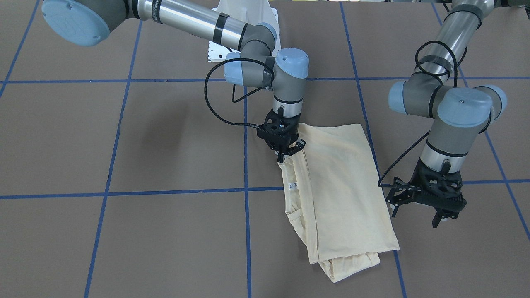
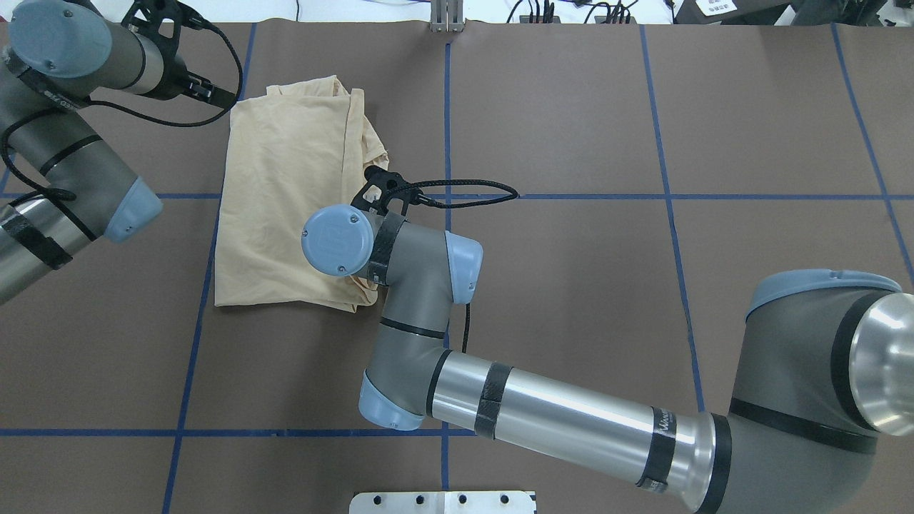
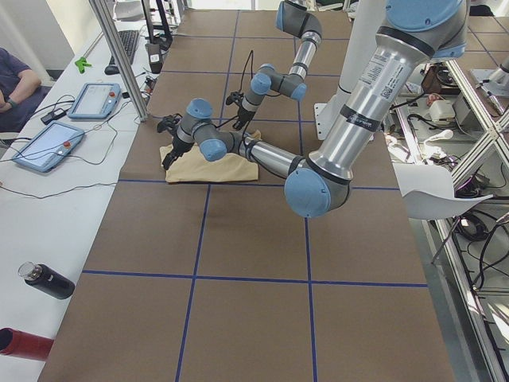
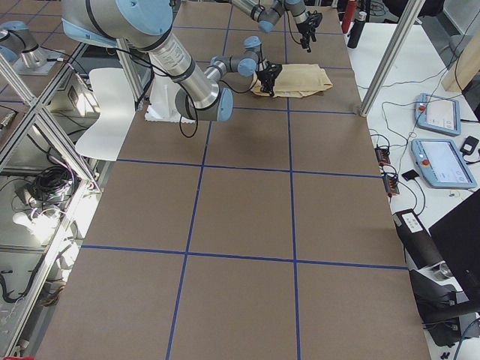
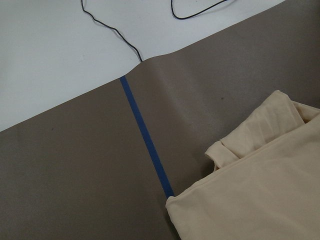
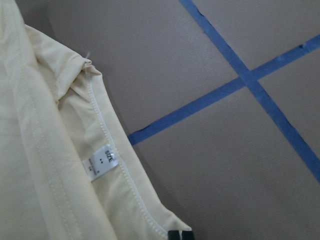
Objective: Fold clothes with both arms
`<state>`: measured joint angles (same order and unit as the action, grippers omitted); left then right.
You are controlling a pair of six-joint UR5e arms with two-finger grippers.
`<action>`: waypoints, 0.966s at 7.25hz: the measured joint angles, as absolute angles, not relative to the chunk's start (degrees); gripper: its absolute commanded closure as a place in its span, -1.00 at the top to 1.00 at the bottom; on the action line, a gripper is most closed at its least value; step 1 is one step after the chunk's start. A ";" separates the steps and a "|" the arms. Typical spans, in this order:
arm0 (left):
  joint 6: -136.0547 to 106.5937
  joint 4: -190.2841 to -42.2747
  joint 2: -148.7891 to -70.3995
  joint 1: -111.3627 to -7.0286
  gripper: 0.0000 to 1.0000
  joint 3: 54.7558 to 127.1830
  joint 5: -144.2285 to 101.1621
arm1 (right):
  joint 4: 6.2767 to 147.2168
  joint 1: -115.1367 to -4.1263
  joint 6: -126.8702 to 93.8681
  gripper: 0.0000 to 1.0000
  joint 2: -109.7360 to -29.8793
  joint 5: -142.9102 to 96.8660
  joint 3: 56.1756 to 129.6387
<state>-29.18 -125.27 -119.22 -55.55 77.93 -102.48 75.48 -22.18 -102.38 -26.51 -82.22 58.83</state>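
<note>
The pale cream-yellow shirt (image 1: 343,190) lies folded into a long rectangle on the brown table; its print is hidden. It also shows in the overhead view (image 2: 285,200) and the left wrist view (image 5: 260,190). Its white neck label (image 6: 100,162) shows on the edge facing the right arm. My right gripper (image 1: 285,156) is shut on the shirt's edge near the collar, low on the table; its fingertips (image 6: 181,234) touch the stitched edge by the label. My left gripper (image 1: 415,217) is open and empty. It hovers just off the shirt's opposite long edge.
The white pedestal base (image 1: 244,25) stands at the robot's side of the table. Blue tape lines (image 1: 246,231) cross the brown table (image 1: 124,136). A side table holds tablets (image 3: 95,99) and a black bottle (image 3: 48,280). A metal post (image 3: 119,56) stands near the shirt.
</note>
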 measured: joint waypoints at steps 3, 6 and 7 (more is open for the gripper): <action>-29.26 -125.33 -119.26 -55.55 1.00 78.04 -102.48 | 75.69 -24.02 -99.62 -1.00 -36.85 -84.88 72.24; -29.27 -125.33 -119.27 -55.55 1.00 78.05 -102.48 | 76.03 -19.37 -99.98 -1.00 -59.61 -80.94 97.93; -29.27 -125.33 -119.27 -55.53 1.00 78.05 -102.48 | 76.18 -15.94 -102.01 -1.00 -64.45 -77.46 103.21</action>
<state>-29.27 -125.33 -119.27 -55.53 78.05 -102.48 76.18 -15.94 -102.01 -64.45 -77.46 103.21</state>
